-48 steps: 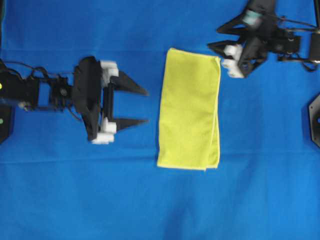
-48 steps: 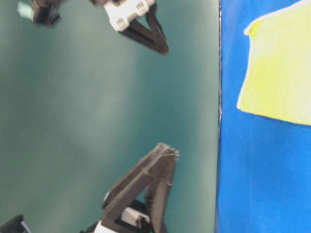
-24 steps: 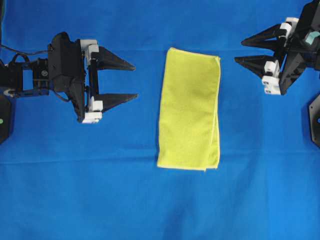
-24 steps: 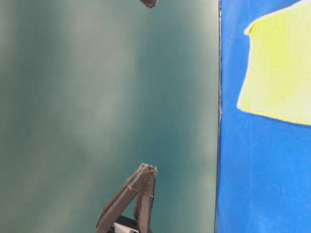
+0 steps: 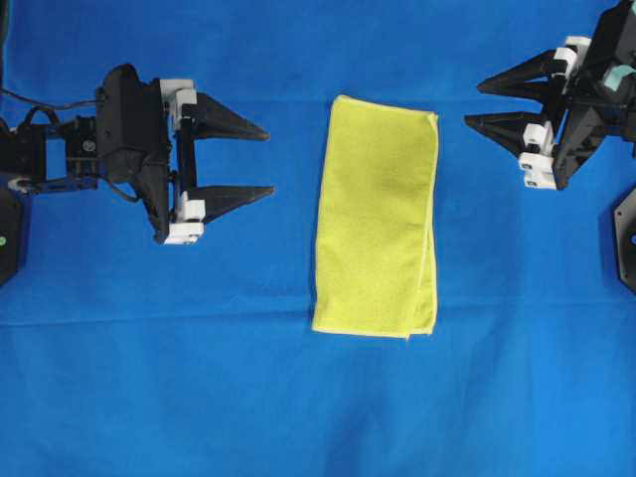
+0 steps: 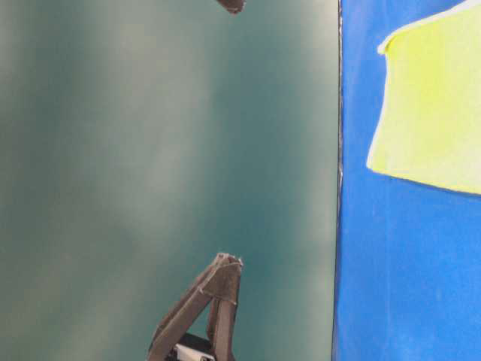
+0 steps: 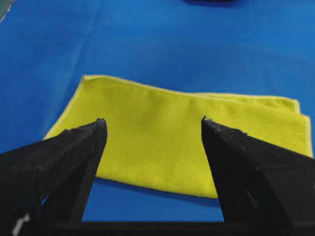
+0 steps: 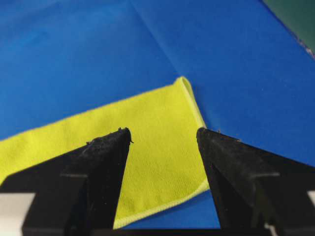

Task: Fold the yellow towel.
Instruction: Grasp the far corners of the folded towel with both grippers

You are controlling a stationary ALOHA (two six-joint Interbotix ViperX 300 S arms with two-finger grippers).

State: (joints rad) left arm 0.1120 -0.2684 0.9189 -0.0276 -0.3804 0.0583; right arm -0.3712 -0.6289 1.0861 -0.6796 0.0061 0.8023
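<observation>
You see the folded rectangular yellow-green terry towel lying unmoved mid-desk on the blue cloth. Left gripper and right gripper, both wide and empty, have pulled back; the right is cut off.

Surfaces: cloth and matt plastic.
Yellow towel: nubbly microfibre, matt, smooth stitched hem. Blue cloth: smooth matt fabric, faintly creased. Left gripper and right gripper: matt black plastic, rough-textured fingertips.
</observation>
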